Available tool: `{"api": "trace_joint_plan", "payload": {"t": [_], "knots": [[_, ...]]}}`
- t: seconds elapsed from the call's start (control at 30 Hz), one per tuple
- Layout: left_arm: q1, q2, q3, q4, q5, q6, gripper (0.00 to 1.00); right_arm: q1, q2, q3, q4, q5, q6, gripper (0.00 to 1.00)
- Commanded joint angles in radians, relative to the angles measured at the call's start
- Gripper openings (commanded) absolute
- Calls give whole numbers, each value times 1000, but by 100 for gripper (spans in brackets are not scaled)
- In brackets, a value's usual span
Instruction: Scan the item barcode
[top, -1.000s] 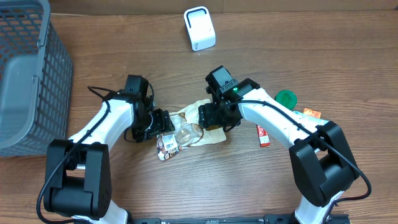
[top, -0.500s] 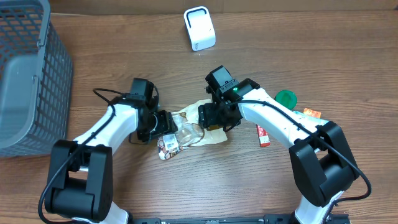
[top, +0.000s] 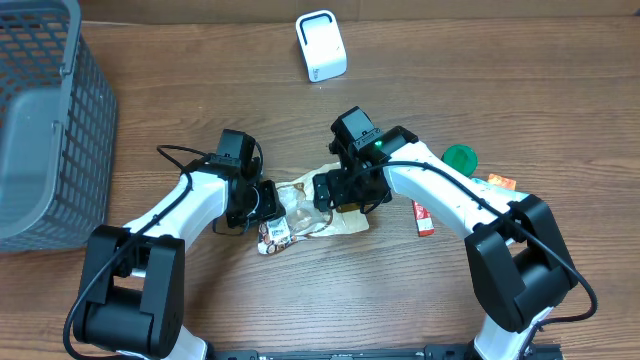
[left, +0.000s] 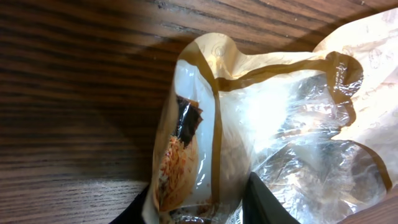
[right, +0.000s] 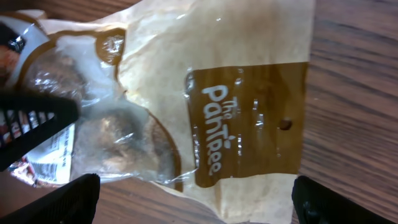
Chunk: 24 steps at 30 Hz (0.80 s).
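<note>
At the far left of the table (top: 500, 80) stands a grey mesh basket (top: 95, 130), well apart from the work and likely the place for goods once they are scanned. The left tool (top: 266, 200) comes next, reaching in from the left to the near end of the bag (top: 303, 214), a clear and tan pastry bag lying flat at the table's middle. In the left wrist view its fingers (left: 264, 202) press in from either side of the bag's folded end, so as far as that view shows it pinches the bag there. Taking the end rather than the middle leaves the printed faces uncovered. A white printed label (top: 270, 233) sits at this same end of the bag. It may carry the barcode, though I cannot make one out for sure.

Over the bag's right half hangs the right tool (top: 328, 190). In the right wrist view its fingers are spread wide with the flat bag lying between and beneath them, so it grips nothing. I judge it is placed to steady or turn the bag. The white scanner (top: 321, 45) stands at the far edge, well apart from the bag, so the lift and the showing of the code are yet to be done. To the right lie a red packet (top: 423, 217), a green disc (top: 460, 157) and an orange packet (top: 500, 182)
</note>
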Motion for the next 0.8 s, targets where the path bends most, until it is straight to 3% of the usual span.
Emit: {"api": "trace_joint_plan", "payload": {"t": [0.0,0.37,0.57,0.77], "knots": [[20,9,-14,-4,36,47,25,-7,-26,-6,1,-32,-22,100],[75,7,64,-7,273,163,21,-66,-27,-2,-26,-114,-74,100],[123,7,87,-14,298,172,18,-168,-27,-3,-59,-213,-95,100],[129,7,92,-4,314,180,17,-179,-27,-3,-69,-279,-161,100]]}}
